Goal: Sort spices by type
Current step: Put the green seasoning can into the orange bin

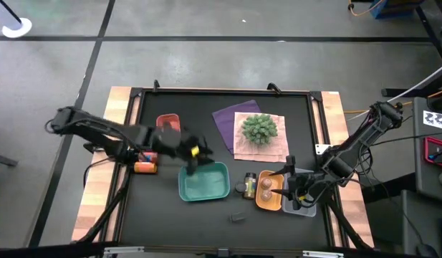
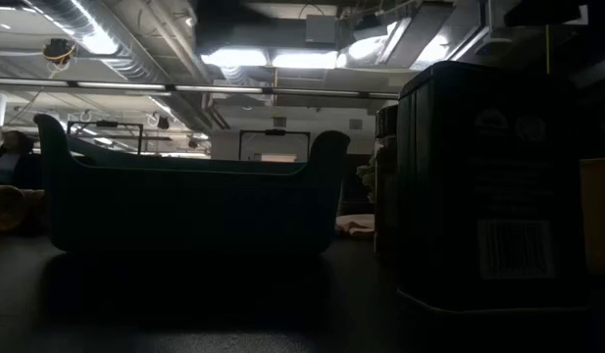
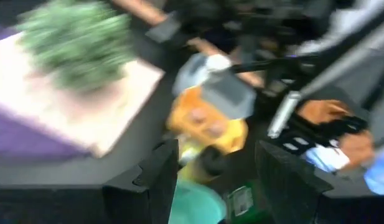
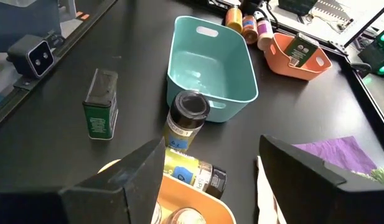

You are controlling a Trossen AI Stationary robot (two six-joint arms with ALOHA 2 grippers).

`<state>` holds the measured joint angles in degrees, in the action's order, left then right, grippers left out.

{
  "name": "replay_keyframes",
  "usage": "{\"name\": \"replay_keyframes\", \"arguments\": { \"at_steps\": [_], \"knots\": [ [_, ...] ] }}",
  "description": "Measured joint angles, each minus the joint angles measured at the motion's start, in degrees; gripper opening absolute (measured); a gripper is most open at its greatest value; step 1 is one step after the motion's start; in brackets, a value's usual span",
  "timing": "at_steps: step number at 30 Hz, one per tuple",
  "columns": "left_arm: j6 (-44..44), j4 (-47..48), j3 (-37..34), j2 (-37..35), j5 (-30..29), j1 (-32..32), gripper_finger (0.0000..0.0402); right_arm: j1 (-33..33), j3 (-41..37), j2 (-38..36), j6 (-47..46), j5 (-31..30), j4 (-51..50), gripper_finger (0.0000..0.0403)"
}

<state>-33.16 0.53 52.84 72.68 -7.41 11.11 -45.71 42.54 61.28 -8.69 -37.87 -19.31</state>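
Green tin (image 4: 100, 104) stands beside teal tray (image 4: 210, 65); right end effector (image 4: 210, 165) spread above orange tray (image 4: 198, 202)

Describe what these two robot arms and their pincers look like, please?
Both arms are slim, dark, jointed tubes with black cables looped alongside. The left gripper carries a small yellow marking near its tip; the right gripper has one too. Seen from each wrist camera, the fingers are broad, flat, matt black wedges with angular edges, standing apart.
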Motion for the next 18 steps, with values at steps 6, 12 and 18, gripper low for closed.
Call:
{"name": "replay_keyframes", "arguments": {
  "at_steps": [6,12,18],
  "knots": [
    [7.5,-19.6,0.0,12.2,-6.5,10.2,0.0196,0.0,0.0,0.0,-0.9,0.0,0.0,0.026],
    [12.7,-30.1,2.7,23.4,-15.2,17.0,0.0196,0.0,0.0,0.0,-3.4,0.1,0.0,0.026],
    [20.3,-29.4,13.2,34.9,-19.7,21.6,0.0196,0.0,0.0,0.0,-3.7,2.4,-0.1,0.026]
  ]
}}
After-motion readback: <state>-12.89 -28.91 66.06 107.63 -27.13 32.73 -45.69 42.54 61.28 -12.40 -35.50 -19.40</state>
